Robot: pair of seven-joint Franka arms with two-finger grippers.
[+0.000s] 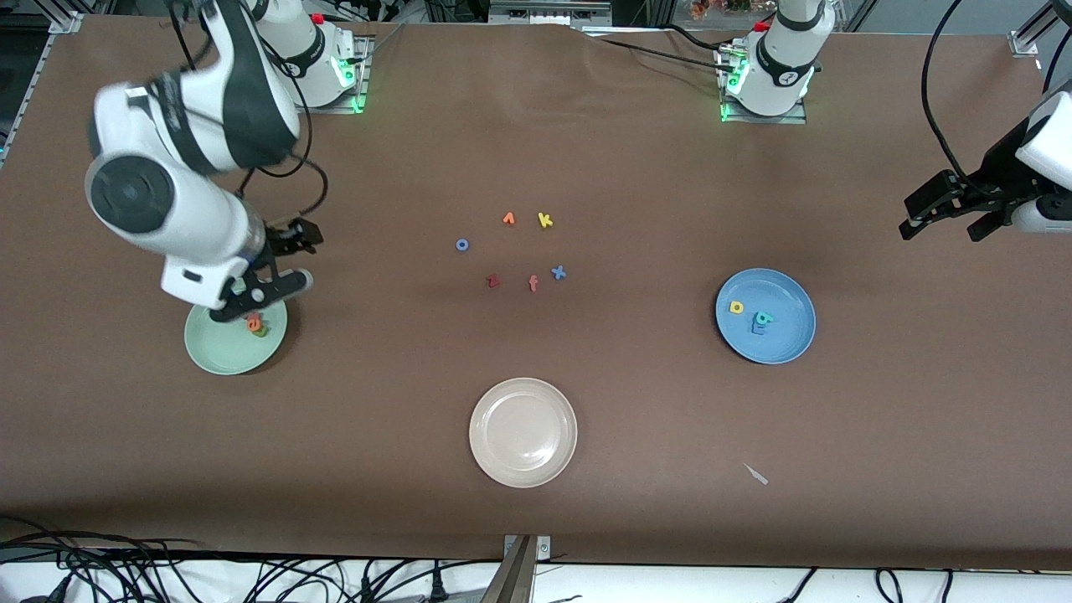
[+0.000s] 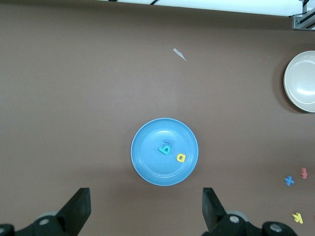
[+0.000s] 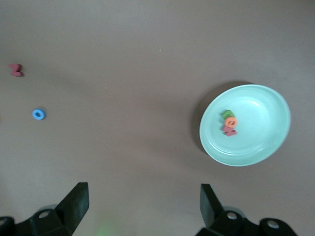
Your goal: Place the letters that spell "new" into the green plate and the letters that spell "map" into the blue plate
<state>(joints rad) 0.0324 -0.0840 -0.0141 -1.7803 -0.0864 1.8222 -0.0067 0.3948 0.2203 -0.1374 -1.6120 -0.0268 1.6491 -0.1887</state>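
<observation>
Both words looked sorted: the letters that spell "new" (image 3: pixel 229 123) in the green plate (image 1: pixel 209 356), the letters that spell "map" (image 2: pixel 170 151) in the blue plate (image 1: pixel 787 343).
Left gripper (image 1: pixel 942 209) and right gripper (image 1: pixel 280 260) had jaws wide and empty; probably only retreating remained.

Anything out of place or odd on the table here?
One small pale scrap lies on the bare tabletop, nearer the front camera than the blue plate. It looks like stray debris, not a letter. Nothing else stands out.

Three round plates on the counter, one green plate (image 1: pixel 219 356), one blue plate (image 1: pixel 791 339), one beige plate (image 1: pixel 523 432), three foam letters in the green, three in the blue, six loose letters mid-counter, two robot arms.
</observation>
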